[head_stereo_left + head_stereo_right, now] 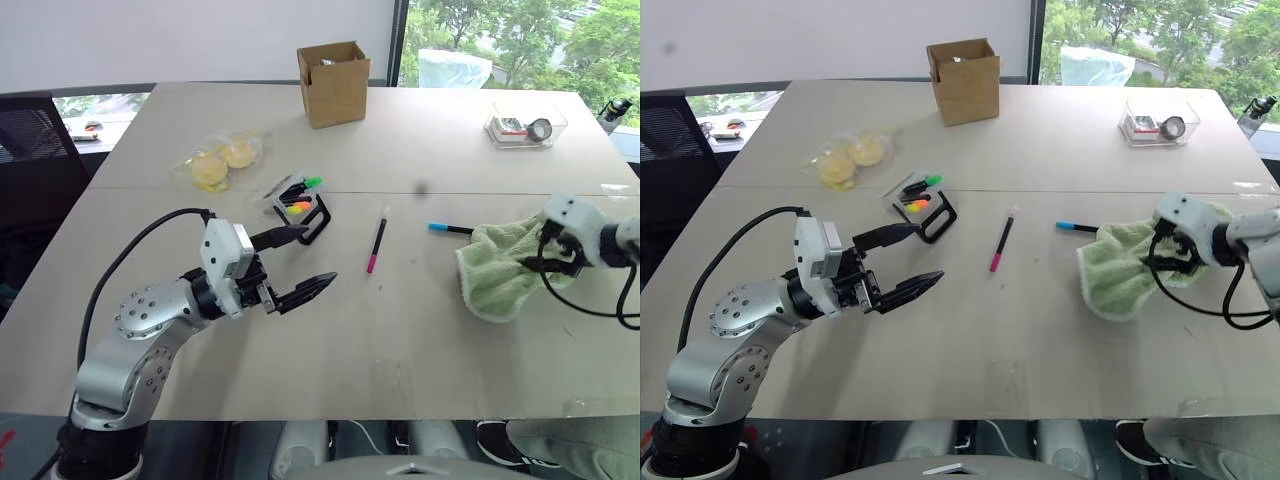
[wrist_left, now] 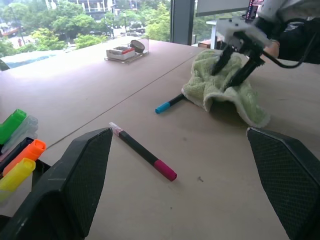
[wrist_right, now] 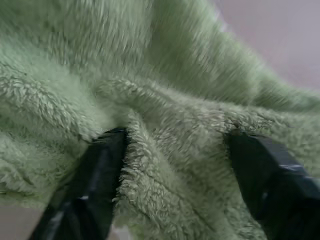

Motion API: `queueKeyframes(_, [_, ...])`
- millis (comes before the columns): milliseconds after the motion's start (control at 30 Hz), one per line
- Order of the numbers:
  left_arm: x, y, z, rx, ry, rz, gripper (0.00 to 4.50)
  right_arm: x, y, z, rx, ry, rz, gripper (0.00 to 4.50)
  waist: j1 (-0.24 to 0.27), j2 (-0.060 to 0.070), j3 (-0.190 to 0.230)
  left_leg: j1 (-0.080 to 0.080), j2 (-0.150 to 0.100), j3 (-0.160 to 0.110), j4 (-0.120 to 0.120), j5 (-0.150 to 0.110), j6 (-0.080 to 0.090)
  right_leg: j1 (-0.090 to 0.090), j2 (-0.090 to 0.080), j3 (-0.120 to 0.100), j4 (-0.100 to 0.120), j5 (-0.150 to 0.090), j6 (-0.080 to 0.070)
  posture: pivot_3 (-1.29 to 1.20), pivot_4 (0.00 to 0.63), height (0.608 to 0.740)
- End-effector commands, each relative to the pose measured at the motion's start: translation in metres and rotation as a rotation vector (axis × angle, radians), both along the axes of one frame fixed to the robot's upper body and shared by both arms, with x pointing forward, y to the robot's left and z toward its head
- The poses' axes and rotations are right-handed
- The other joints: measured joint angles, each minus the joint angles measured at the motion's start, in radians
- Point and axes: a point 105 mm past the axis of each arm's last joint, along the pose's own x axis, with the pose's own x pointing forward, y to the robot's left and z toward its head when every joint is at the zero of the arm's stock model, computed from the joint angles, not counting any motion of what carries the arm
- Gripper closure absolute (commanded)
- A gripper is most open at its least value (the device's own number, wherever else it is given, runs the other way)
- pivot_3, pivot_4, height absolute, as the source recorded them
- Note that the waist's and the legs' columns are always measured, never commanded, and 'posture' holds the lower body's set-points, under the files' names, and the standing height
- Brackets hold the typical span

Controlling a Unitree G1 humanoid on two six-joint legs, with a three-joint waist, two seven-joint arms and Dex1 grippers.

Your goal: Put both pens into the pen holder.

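Pens lie loose on the desk (image 1: 400, 330). Right end effector (image 1: 556, 262) presses into a green towel (image 1: 495, 272), fingers part-spread around a fold, covering the cyan pen (image 1: 449, 229). Left end effector (image 1: 305, 262) gapes empty. Magenta pen (image 1: 377, 243) lies mid-desk, right of the pen holder (image 1: 303, 208).

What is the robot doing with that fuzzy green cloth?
The robot's right end effector is pressed into the green cloth, its fingers either side of a fold. The cloth covers part of the blue-tipped pen. The pink-tipped pen lies free on the table. The left end effector hovers wide open above the table, near the pen holder with the highlighters. Neither pen is in the holder yet.
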Motion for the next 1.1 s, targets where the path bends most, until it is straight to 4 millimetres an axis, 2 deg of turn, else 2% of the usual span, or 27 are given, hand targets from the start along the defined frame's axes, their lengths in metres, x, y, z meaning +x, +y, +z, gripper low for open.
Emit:
queueKeyframes(33, [-0.001, -0.003, 0.008, -0.003, -0.041, -0.021, 0.0, -0.005, -0.033, -0.006, -0.11, 0.006, -0.09, 2.67, -0.001, -0.001, -0.001, 0.001, 0.0, 0.0, 0.0, 0.0, 0.0, 0.001, 0.0, 0.0, 0.0, 0.0, 0.0, 0.0, 0.15, 0.74])
queueKeyframes(100, [-0.002, -0.004, 0.008, -0.004, -0.04, -0.021, 0.0, -0.006, -0.054, 0.002, -0.188, -0.032, -0.143, 3.46, 0.001, -0.002, -0.001, 0.001, 0.0, 0.0, 0.001, 0.0, 0.0, 0.001, 0.0, 0.0, 0.0, 0.0, 0.001, 0.0, 0.15, 0.74])
queueKeyframes(167, [-0.002, -0.004, 0.008, -0.006, -0.039, -0.021, 0.0, -0.007, -0.063, 0.008, -0.217, -0.057, -0.167, 4.43, 0.005, -0.002, -0.001, 0.001, -0.001, 0.0, 0.002, -0.001, 0.001, 0.002, -0.001, 0.0, 0.0, 0.0, 0.001, 0.0, 0.15, 0.74])
queueKeyframes(367, [-0.002, -0.005, 0.007, -0.013, -0.036, -0.017, 0.0, -0.017, -0.105, 0.056, -0.313, -0.23, -0.342, 4.48, -0.002, 0.0, 0.0, -0.001, -0.001, 0.001, 0.002, -0.001, 0.002, 0.001, -0.001, 0.001, 0.0, 0.002, 0.004, 0.0, 0.15, 0.74])
queueKeyframes(433, [-0.002, -0.006, 0.007, -0.014, -0.035, -0.019, 0.0, -0.024, -0.117, 0.064, -0.364, -0.249, -0.376, 4.48, -0.004, 0.001, -0.001, 0.0, 0.0, 0.002, 0.002, -0.001, 0.002, 0.001, -0.001, 0.001, 0.0, 0.002, 0.004, 0.0, 0.15, 0.74])
queueKeyframes(467, [-0.001, -0.007, 0.006, -0.016, -0.033, -0.021, 0.0, -0.026, -0.116, 0.065, -0.338, -0.248, -0.385, 4.48, -0.004, 0.001, -0.001, 0.0, 0.0, 0.001, 0.001, -0.001, 0.002, 0.001, -0.001, 0.001, 0.0, 0.002, 0.004, 0.0, 0.15, 0.74])
queueKeyframes(567, [0.001, -0.009, 0.006, -0.016, -0.033, -0.034, 0.0, -0.03, -0.085, 0.055, -0.149, -0.205, -0.325, 4.48, -0.006, 0.001, -0.001, 0.001, 0.001, 0.001, 0.001, -0.001, 0.002, 0.001, 0.001, 0.001, 0.0, 0.002, 0.004, 0.0, 0.15, 0.74])
queueKeyframes(633, [0.003, -0.01, 0.007, -0.016, -0.037, -0.037, 0.0, -0.038, -0.08, 0.051, -0.145, -0.172, -0.279, 4.48, -0.007, 0.001, -0.001, 0.001, 0.002, 0.001, 0.001, -0.001, 0.002, 0.001, 0.002, 0.002, 0.0, 0.002, 0.004, 0.0, 0.15, 0.74])
queueKeyframes(667, [0.004, -0.01, 0.007, -0.016, -0.038, -0.037, 0.0, -0.043, -0.079, 0.051, -0.141, -0.158, -0.266, 3.9, -0.006, 0.002, -0.001, 0.001, 0.001, 0.001, 0.001, -0.001, 0.002, 0.001, 0.002, 0.002, 0.0, 0.002, 0.004, 0.0, 0.15, 0.74])
queueKeyframes(733, [0.005, -0.01, 0.008, -0.017, -0.039, -0.037, 0.0, -0.048, -0.081, 0.055, -0.133, -0.166, -0.279, 3.47, -0.002, 0.002, -0.001, 0.001, 0.001, 0.001, 0.001, -0.002, 0.002, 0.001, 0.002, 0.002, 0.0, 0.002, 0.004, 0.0, 0.15, 0.74])
queueKeyframes(767, [0.005, -0.01, 0.007, -0.017, -0.039, -0.038, 0.0, -0.05, -0.083, 0.058, -0.14, -0.174, -0.283, 3.01, -0.001, 0.002, -0.001, 0.001, 0.001, 0.001, 0.001, -0.002, 0.002, 0.001, 0.001, 0.002, 0.0, 0.002, 0.004, 0.0, 0.15, 0.74])
queueKeyframes(800, [0.005, -0.01, 0.007, -0.016, -0.037, -0.039, 0.0, -0.051, -0.084, 0.063, -0.144, -0.187, -0.287, 2.31, -0.002, 0.002, -0.001, 0.001, 0.0, 0.002, 0.001, -0.002, 0.002, 0.001, 0.001, 0.002, 0.0, 0.002, 0.004, 0.0, 0.15, 0.74])
queueKeyframes(867, [0.004, -0.009, 0.006, -0.014, -0.035, -0.04, 0.0, -0.052, -0.083, 0.073, -0.117, -0.218, -0.292, 1.61, -0.002, 0.002, -0.001, 0.001, 0.0, 0.003, 0.002, -0.002, 0.002, 0.001, 0.001, 0.003, 0.0, 0.002, 0.004, 0.0, 0.15, 0.74])
queueKeyframes(967, [0.004, -0.009, 0.006, -0.014, -0.034, -0.038, 0.0, -0.041, -0.067, 0.104, 0.043, -0.363, -0.295, 0.17, -0.007, 0.002, -0.001, 0.001, 0.0, 0.002, 0.002, -0.002, 0.002, 0.001, 0.001, 0.003, 0.0, 0.002, 0.004, 0.0, 0.15, 0.74])
queueKeyframes(1033, [0.004, -0.01, 0.006, -0.014, -0.034, -0.036, 0.0, -0.033, -0.048, 0.122, 0.17, -0.44, -0.259, 0.04, -0.013, 0.002, -0.001, 0.002, 0.001, 0.003, 0.002, -0.002, 0.002, 0.001, 0.002, 0.004, 0.0, 0.002, 0.004, 0.0, 0.15, 0.74])
queueKeyframes(1100, [0.004, -0.009, 0.006, -0.015, -0.035, -0.033, 0.0, -0.029, -0.018, 0.127, 0.257, -0.443, -0.147, 0.04, -0.016, 0.001, -0.001, 0.002, 0.001, 0.002, 0.001, -0.002, 0.002, 0.001, 0.002, 0.003, 0.0, 0.002, 0.005, 0.0, 0.15, 0.74])
